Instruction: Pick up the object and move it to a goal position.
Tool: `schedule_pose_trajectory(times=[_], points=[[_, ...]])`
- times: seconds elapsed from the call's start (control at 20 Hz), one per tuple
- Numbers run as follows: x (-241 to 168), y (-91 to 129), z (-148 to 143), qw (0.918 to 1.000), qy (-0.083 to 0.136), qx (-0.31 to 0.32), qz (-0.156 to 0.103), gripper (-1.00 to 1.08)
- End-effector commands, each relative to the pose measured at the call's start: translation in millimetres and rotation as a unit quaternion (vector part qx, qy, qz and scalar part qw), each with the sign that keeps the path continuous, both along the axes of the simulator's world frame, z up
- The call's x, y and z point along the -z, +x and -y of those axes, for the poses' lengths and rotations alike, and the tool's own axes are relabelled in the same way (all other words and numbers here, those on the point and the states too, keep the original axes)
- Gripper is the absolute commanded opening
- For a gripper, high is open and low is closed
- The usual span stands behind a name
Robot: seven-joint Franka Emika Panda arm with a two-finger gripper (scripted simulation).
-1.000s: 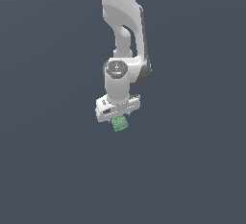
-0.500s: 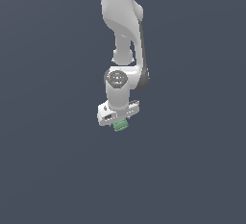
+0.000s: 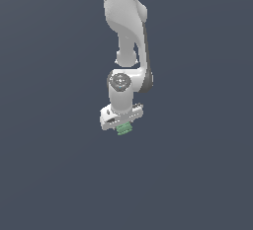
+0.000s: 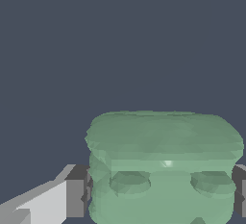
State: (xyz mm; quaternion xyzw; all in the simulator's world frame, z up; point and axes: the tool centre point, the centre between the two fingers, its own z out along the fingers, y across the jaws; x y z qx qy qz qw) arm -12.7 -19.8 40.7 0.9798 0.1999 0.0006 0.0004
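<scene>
Glossy white jointed arm [image 3: 124, 31], wide white gripper [image 3: 122, 124]

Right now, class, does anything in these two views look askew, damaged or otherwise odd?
Nothing stands out. The green block sits between the pincer fingers, looks whole, and hangs under the white arm against a plain grey background.
</scene>
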Motion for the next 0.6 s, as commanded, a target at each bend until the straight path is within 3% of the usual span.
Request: schedule_pose_trajectory(times=[0.0,0.55], points=[[1,0,-1,1.0000,0.000,0.000,-0.001,-1.00],[-13,-11,-3,1.0000,0.000,0.000,0.000,-1.00]])
